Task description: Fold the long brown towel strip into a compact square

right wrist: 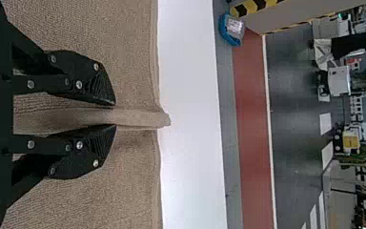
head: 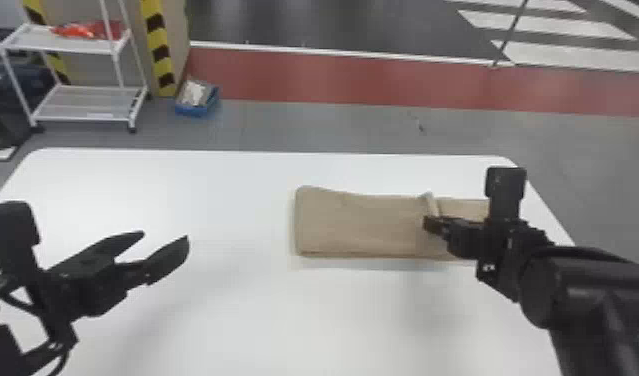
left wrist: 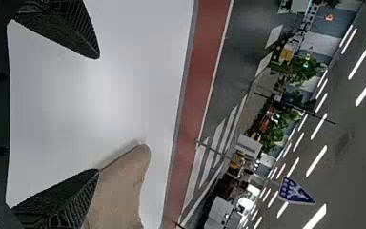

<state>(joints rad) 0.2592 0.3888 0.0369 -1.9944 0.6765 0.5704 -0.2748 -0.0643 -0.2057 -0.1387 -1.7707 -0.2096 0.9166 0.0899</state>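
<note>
One towel (head: 358, 225) in one pincer (head: 431, 226)

No legible text or labels

Looking like an industrial hall or workshop. Showing a white rack (head: 90, 102) and yellow-and-black hazard stripes (head: 158, 45) beyond the left gripper (head: 164, 235), plus a red floor lane (head: 383, 75) and white floor stripes (head: 548, 25) beyond the right gripper (head: 428, 224). Lining up ceiling strip lights (left wrist: 316, 161) high beyond the left gripper, near a blue sign (left wrist: 295, 191).
</note>
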